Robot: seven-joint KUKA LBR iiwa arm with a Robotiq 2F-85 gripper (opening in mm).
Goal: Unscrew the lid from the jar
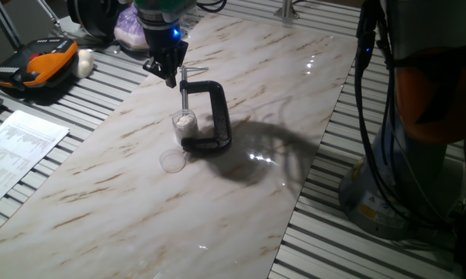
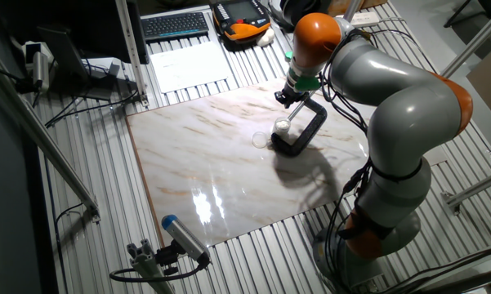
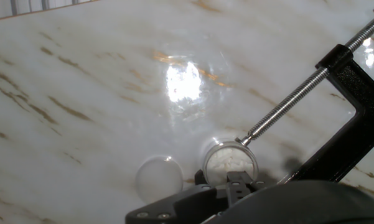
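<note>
The tiny clear jar (image 1: 184,124) stands open on the marble table, pinned between the screw and jaw of a black C-clamp (image 1: 219,116). White contents show inside the jar in the hand view (image 3: 230,163). The translucent lid (image 1: 172,160) lies flat on the table just beside the jar, apart from it; it also shows in the hand view (image 3: 158,178) and the other fixed view (image 2: 260,140). My gripper (image 1: 170,77) hangs above the jar, well above the clamp screw, and holds nothing. Its dark fingertips show in the hand view.
The clamp screw (image 3: 305,87) runs low over the table from the jar's side, well below my hand. Beyond the marble slab (image 1: 240,209) lie papers (image 1: 15,151), an orange-black device (image 1: 35,66) and a keyboard (image 2: 176,24). The arm's base (image 2: 384,220) stands at the table's side.
</note>
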